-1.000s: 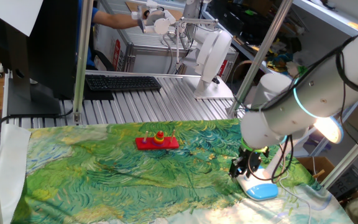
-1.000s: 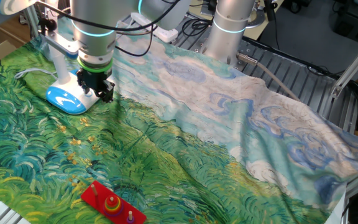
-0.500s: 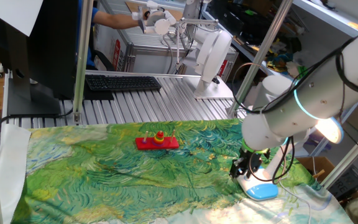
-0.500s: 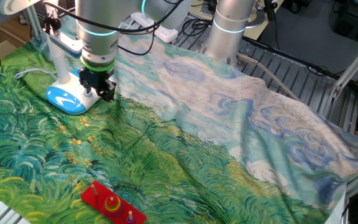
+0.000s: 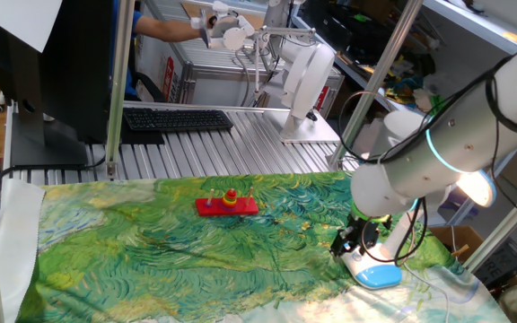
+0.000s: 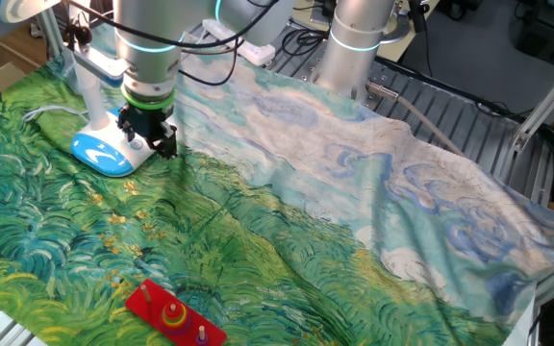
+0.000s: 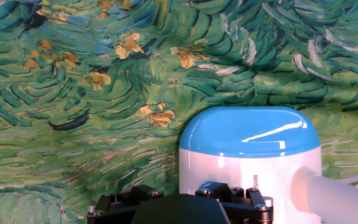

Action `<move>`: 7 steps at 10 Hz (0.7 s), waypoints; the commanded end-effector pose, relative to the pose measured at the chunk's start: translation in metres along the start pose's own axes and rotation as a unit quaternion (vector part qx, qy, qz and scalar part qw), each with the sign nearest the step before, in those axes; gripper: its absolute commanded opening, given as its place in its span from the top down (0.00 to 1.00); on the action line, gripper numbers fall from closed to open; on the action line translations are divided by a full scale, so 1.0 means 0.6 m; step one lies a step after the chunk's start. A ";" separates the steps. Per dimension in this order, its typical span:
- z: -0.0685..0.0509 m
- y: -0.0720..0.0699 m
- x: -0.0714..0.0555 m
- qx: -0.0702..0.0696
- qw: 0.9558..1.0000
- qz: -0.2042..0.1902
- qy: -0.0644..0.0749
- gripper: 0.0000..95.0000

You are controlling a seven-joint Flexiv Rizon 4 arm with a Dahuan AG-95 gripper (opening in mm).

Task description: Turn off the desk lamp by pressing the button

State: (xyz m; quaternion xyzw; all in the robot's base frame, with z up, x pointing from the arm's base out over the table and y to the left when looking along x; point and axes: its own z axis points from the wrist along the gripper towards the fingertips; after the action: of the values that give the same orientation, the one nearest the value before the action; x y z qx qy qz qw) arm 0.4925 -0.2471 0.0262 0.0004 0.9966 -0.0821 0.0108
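I am hovering my gripper [image 6: 152, 141] low over the white end of the 1 desk lamp [image 7: 250, 160] base, at the edge of the green painted cloth [image 5: 151, 242]; its head is glowing, so the press is not yet done. I cannot tell whether my fingers are apart, nor see the button; 1 red toy [image 5: 227, 204] is lying well apart.

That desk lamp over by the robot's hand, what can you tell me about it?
The desk lamp stands upright near a corner of the green painted cloth. Its base looks like glossy plastic: a rounded rectangle, white on the stem side and light blue on the other, with highlights on it. A pale, slanted stem rises from the white part. Its head glows, so it seems to be on. The gripper hangs low over the base's edge; contact can't be judged.
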 end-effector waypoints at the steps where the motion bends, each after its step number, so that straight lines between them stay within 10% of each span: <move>1: 0.003 0.004 -0.001 -0.015 1.000 0.000 0.000 0.20; 7: -0.019 0.045 0.014 -0.020 1.000 0.021 0.006 0.20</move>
State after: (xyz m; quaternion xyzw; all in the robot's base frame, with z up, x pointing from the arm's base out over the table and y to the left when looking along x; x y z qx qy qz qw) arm 0.4822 -0.2184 0.0345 0.0220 0.9975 -0.0671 0.0067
